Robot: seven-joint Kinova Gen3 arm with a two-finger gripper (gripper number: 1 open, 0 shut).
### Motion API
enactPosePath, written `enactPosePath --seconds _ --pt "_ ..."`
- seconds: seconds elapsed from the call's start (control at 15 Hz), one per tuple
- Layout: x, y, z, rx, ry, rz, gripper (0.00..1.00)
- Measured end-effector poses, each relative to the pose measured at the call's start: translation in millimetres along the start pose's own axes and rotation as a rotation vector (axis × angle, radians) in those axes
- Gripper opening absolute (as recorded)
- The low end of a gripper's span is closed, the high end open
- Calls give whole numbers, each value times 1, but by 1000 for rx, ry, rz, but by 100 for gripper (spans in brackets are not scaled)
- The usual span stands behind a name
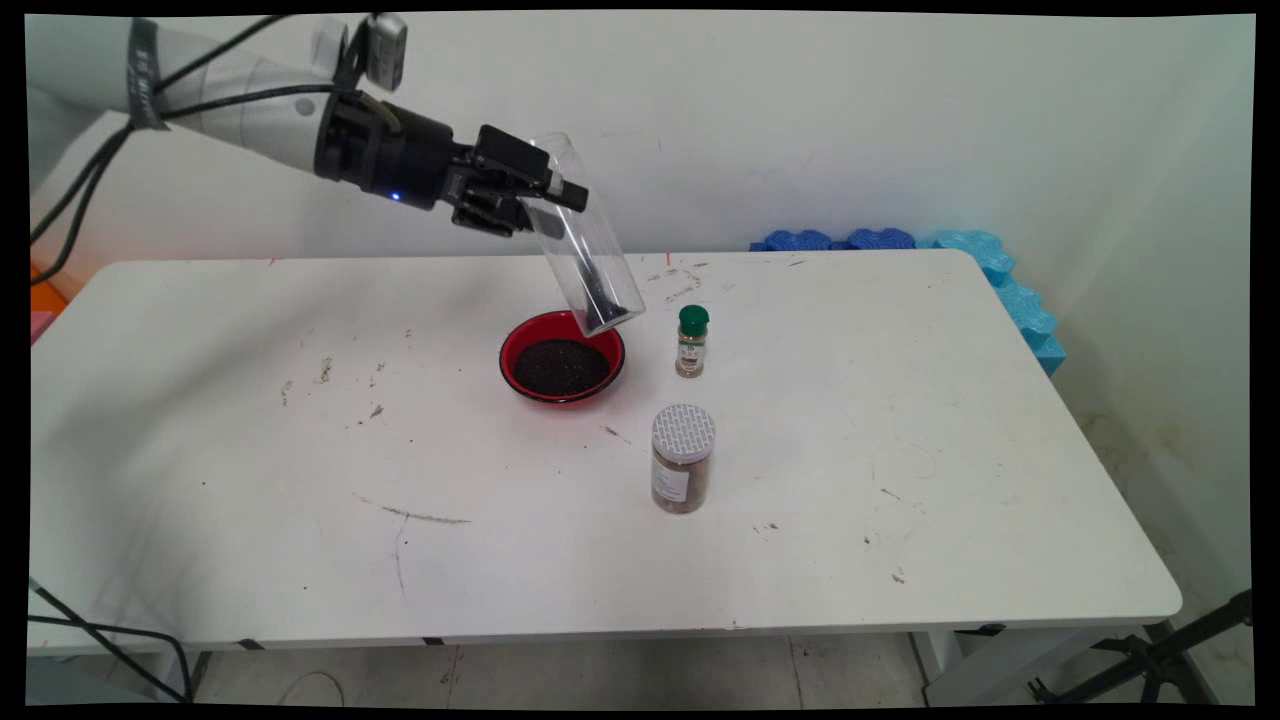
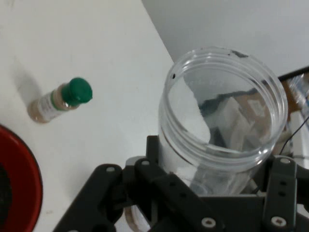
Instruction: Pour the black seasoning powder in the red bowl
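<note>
Behind scuffed white table [image 1: 900,520], blue foam [image 1: 1000,270]

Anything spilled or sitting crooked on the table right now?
No spill shows. The clear jar in the end effector hangs tilted above the red bowl of dark grains. The green-capped bottle and white-lidded jar stand upright.

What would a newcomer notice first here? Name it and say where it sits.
The gripper is shut on a clear plastic jar, held tilted in the air above the red bowl of dark grains near the table's middle. Right of the bowl stands a small green-capped bottle, and nearer the camera a white-lidded spice jar.
</note>
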Motion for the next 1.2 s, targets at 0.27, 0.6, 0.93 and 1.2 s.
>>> enactPosePath --seconds 0.27,0.6,0.93,1.2 --pt "0 24 -14 4 -14 241 0" --pt "-5 45 -26 7 -32 511 0" --pt "-14 66 -36 20 -58 810 0" --pt "-22 79 -40 42 -84 1015 0"
